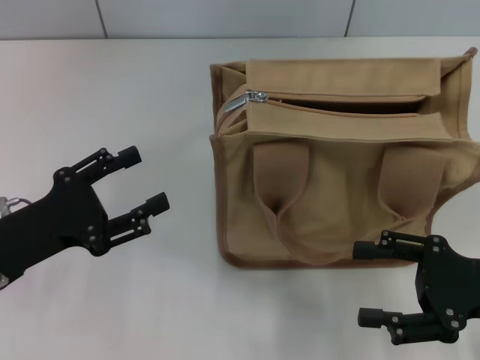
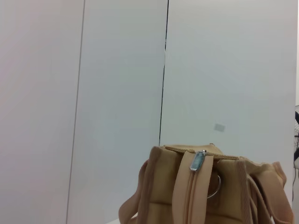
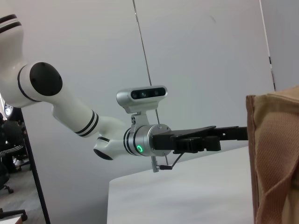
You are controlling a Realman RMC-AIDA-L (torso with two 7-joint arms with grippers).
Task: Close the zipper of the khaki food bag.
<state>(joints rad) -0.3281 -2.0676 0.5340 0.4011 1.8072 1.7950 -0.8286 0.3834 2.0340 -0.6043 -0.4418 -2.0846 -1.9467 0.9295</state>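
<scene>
**Zipper open, both grippers clear of the bag: slippage and tipping risk noted**

The white table (image 1: 112, 90) is being occupied by a boxy khaki canvas food bag with brown piping (image 1: 337, 217), which is standing right of centre, nearer the robot's right side. No hold is being applied to it. If the pull is being dragged by one arm alone, the soft unbraced body is judged likely to slide or fold across the table instead of letting the slider travel. The looped darker brown strap handles (image 1: 281, 184) are lying against the near face and could be snagged by an approaching finger.

The black left gripper (image 1: 142, 184) is being held over bare table, well apart from the bag's left edge, its jaws spread wide and empty. The black right gripper (image 1: 375, 285) is being held at the bag's lower right corner, jaws likewise wide and holding nothing.

The tan fabric-taped zipper (image 1: 337, 105) is running along the top panel and is gaping, a dark slot showing between its tapes. The small shiny silver pull tab (image 1: 251, 97) is sitting at the left end, tilted; being small and smooth, it is judged easy to miss or lose from a pinch.
</scene>
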